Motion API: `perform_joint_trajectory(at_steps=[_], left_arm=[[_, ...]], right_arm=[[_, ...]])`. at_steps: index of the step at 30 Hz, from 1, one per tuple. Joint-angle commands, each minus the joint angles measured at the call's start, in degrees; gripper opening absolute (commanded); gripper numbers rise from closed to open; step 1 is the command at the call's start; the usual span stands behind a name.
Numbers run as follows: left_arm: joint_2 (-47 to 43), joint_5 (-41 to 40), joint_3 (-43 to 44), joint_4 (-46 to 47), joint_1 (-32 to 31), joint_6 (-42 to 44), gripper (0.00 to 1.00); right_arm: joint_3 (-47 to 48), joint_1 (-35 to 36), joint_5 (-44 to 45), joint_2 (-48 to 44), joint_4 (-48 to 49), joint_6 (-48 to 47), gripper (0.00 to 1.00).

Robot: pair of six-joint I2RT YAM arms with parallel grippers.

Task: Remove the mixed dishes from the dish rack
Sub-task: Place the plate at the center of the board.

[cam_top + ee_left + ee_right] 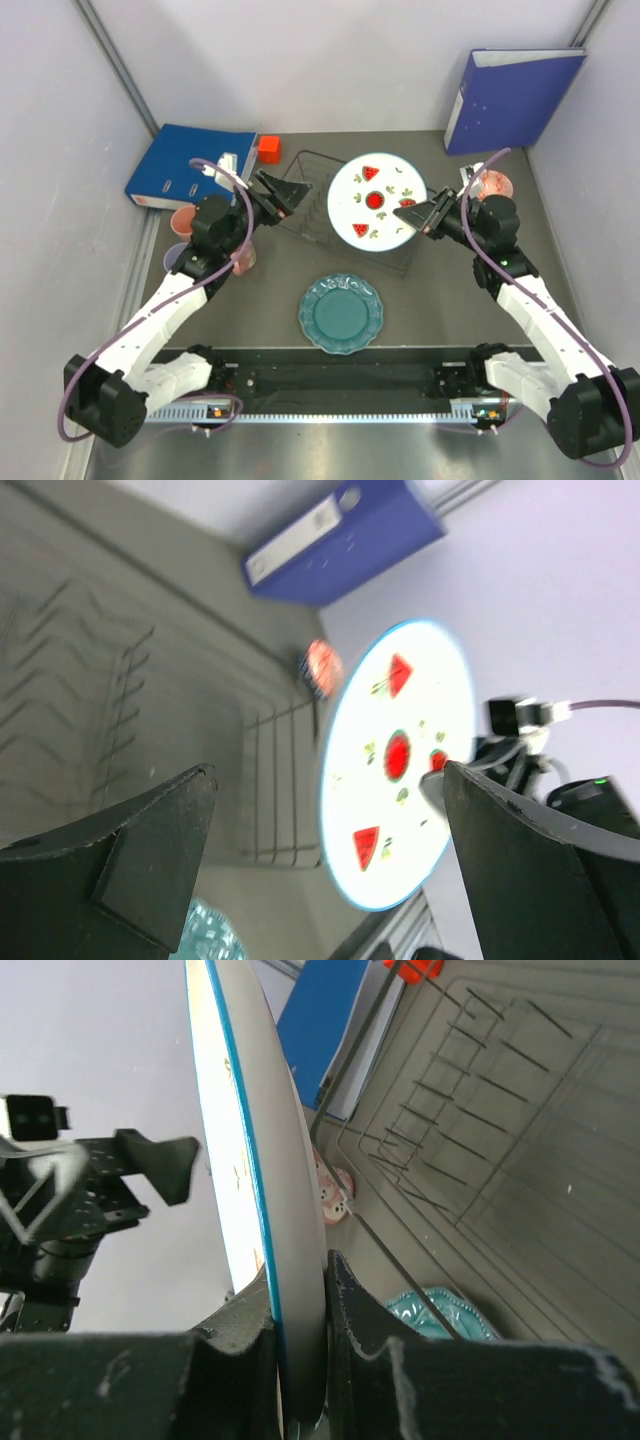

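fingers (370,1350) of right gripper (410,210) clamped on rim of watermelon plate (372,198), in the air above rack (310,226); left gripper (283,194) wide apart, empty. lay flat beside teal plate (341,313).

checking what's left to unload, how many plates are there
2. The white watermelon plate is pinched in the right gripper at the dish rack; the teal plate lies flat on the table.

Soft, even light falls from above. The top view is sharp with faint shadows, and glare sits at 6 o'clock on the near edge of the surface (450,290). The left wrist view is blurred throughout, its white plate (395,765) washed out. In the right wrist view the right tool (300,1295) at 6 o'clock is soft.
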Motion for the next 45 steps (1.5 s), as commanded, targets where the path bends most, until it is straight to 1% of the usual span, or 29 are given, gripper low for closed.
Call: perform_joint_trajectory(at_steps=[1,5,6,9,11,13,20,23,24,25,27,29,33,34,35,37,39,41,42,43,45], left_arm=[[-1.39,-1.81,-1.10,8.94,0.05,-0.69,0.99],[1.95,3.81,-0.22,11.14,0.05,-1.74,0.98],[3.61,6.52,-0.22,12.62,0.05,-2.09,0.98],[7.12,10.75,-0.05,14.83,0.05,-4.11,0.96],[8.45,13.75,-0.57,18.51,-0.03,-6.04,0.95],[9.77,15.77,-1.01,21.85,-0.12,-6.84,0.95],[12.59,18.58,-0.13,22.21,-1.35,-6.75,0.94],[13.46,19.73,-0.05,22.66,-1.97,-6.93,0.88],[13.64,19.99,-0.13,22.66,-2.06,-6.85,0.84],[13.73,20.17,-0.22,22.66,-2.14,-6.84,0.83],[13.99,20.26,-0.40,21.87,-2.50,-6.76,0.80],[14.26,20.44,-0.14,20.64,-2.85,-5.54,0.74],[14.44,19.30,2.41,11.78,-4.16,-0.18,0.67],[14.44,17.99,3.72,7.76,-4.51,1.14,0.66],[14.26,17.45,4.17,6.50,-5.21,3.24,0.62],[14.17,17.01,4.35,5.52,-5.57,4.05,0.56],[14.08,17.18,4.09,5.52,-5.66,4.14,0.44],[13.82,17.36,3.91,5.34,-5.66,4.32,0.32],[13.82,17.45,3.91,5.26,-5.66,4.40,0.19],[13.73,17.54,3.73,5.26,-5.66,4.49,0.11],[13.64,17.62,3.73,5.17,-5.66,4.41,0.00]], right_arm=[[2.53,0.11,-2.53,-0.41,11.08,5.22,0.00],[4.55,0.46,-5.25,1.44,9.68,6.02,0.00],[5.34,0.72,-5.79,1.88,9.59,6.28,0.00],[6.83,1.42,-6.76,3.02,7.83,6.02,0.00],[7.19,1.78,-7.02,3.73,6.69,5.40,0.00],[6.67,2.30,-7.11,3.99,7.56,5.75,0.00],[6.49,4.33,-7.99,6.45,10.37,6.99,0.00],[7.02,5.56,-8.25,7.77,10.73,7.34,0.00],[7.02,5.91,-8.25,8.03,10.90,7.51,0.00],[6.93,6.17,-8.51,8.47,11.16,7.86,0.00],[7.10,6.96,-8.52,9.00,11.34,8.21,0.00],[7.28,7.31,-8.25,9.27,11.26,8.30,0.00],[8.33,8.28,-7.29,9.00,9.59,7.43,0.00],[8.60,8.37,-7.11,8.92,8.98,6.99,0.00],[8.69,8.54,-6.94,8.92,8.80,6.90,0.00],[8.95,8.72,-7.02,8.92,8.62,6.81,0.00],[8.86,8.81,-7.02,8.83,8.44,6.72,0.00],[8.95,8.72,-7.02,8.56,7.92,6.46,0.00],[9.21,8.81,-7.11,8.30,7.57,6.28,0.00],[9.39,8.72,-7.02,8.04,7.04,5.93,0.00],[9.91,8.72,-6.93,7.77,6.25,5.41,0.00]])
